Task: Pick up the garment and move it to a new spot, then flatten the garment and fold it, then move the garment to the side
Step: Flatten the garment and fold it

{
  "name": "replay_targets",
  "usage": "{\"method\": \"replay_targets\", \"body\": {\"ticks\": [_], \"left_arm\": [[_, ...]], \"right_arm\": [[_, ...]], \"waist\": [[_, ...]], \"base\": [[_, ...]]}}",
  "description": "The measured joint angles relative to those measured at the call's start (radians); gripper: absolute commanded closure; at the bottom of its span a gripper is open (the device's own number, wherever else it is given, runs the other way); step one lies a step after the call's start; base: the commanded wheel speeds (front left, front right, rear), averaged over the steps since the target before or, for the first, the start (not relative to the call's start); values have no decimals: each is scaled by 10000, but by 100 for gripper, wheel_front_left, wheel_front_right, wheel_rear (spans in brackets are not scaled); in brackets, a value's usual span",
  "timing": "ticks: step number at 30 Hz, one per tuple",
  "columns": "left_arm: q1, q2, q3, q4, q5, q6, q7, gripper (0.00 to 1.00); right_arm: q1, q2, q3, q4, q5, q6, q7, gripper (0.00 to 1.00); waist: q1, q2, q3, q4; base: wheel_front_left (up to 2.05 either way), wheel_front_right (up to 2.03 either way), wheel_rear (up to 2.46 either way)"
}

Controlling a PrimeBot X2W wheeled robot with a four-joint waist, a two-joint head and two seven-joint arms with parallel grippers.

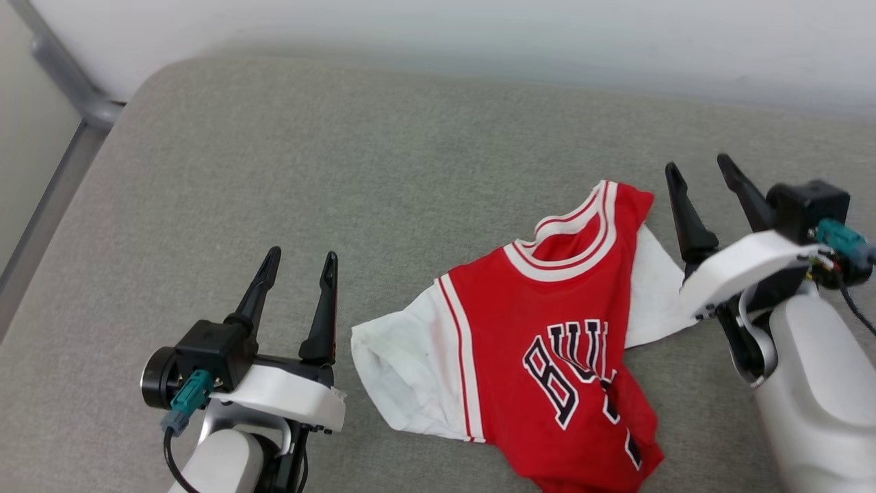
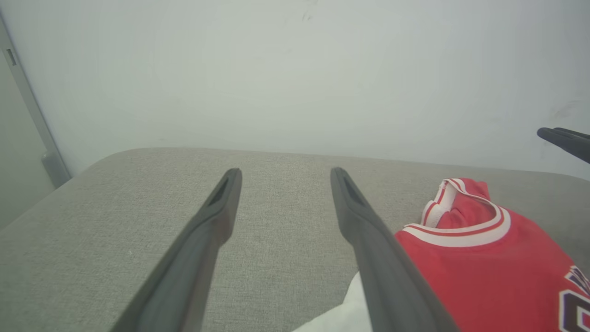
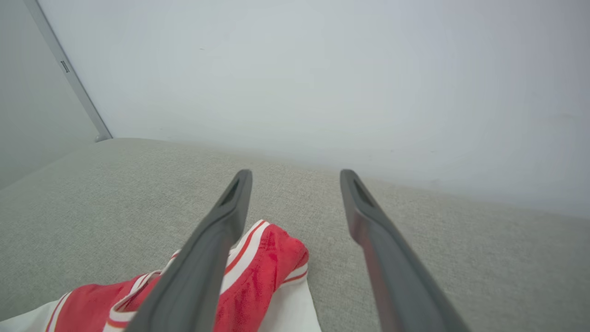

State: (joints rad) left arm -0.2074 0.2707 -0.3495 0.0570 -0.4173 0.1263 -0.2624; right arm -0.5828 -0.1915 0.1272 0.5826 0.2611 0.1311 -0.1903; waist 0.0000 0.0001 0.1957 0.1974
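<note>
The garment (image 1: 547,322), a red jersey with white sleeves, striped trim and black lettering, lies crumpled on the grey cushion (image 1: 342,171), right of centre. My left gripper (image 1: 301,263) stands open just left of its white sleeve, nothing between the fingers. My right gripper (image 1: 698,168) is open beside the collar's right edge, apart from the cloth. In the left wrist view the garment (image 2: 484,258) lies right of my open left gripper (image 2: 285,171). In the right wrist view the garment's collar (image 3: 262,263) lies under the left finger of the open right gripper (image 3: 295,173).
A pale wall (image 1: 479,34) runs behind the cushion. A grey metal frame (image 1: 61,75) stands at the far left past the cushion's rounded corner. Bare cushion stretches to the left and behind the garment.
</note>
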Motion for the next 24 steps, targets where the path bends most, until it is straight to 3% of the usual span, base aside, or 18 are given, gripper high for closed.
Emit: {"method": "replay_targets", "body": {"ticks": [5, 12, 18, 24], "left_arm": [[267, 86, 79, 8, 10, 100, -6, 0], [413, 161, 81, -12, 4, 192, 40, 0], [369, 142, 12, -46, -6, 184, 58, 0], [-69, 75, -71, -42, -6, -27, 54, 0]], "right_arm": [[1055, 280, -663, -535, -267, 0, 435, 0], [2030, 155, -1028, -1126, -167, 0, 3482, 0], [2247, -52, -746, -1774, 107, 0, 6121, 0], [1823, -284, -236, -1889, 199, 0, 7200, 0]], "waist": [[0, 0, -419, -449], [-1, 0, -732, -961], [-1, 0, -528, -989], [0, 0, -48, -717]], "base": [[0, 0, 0], [0, 0, 0], [0, 0, 0], [0, 0, 0]]}}
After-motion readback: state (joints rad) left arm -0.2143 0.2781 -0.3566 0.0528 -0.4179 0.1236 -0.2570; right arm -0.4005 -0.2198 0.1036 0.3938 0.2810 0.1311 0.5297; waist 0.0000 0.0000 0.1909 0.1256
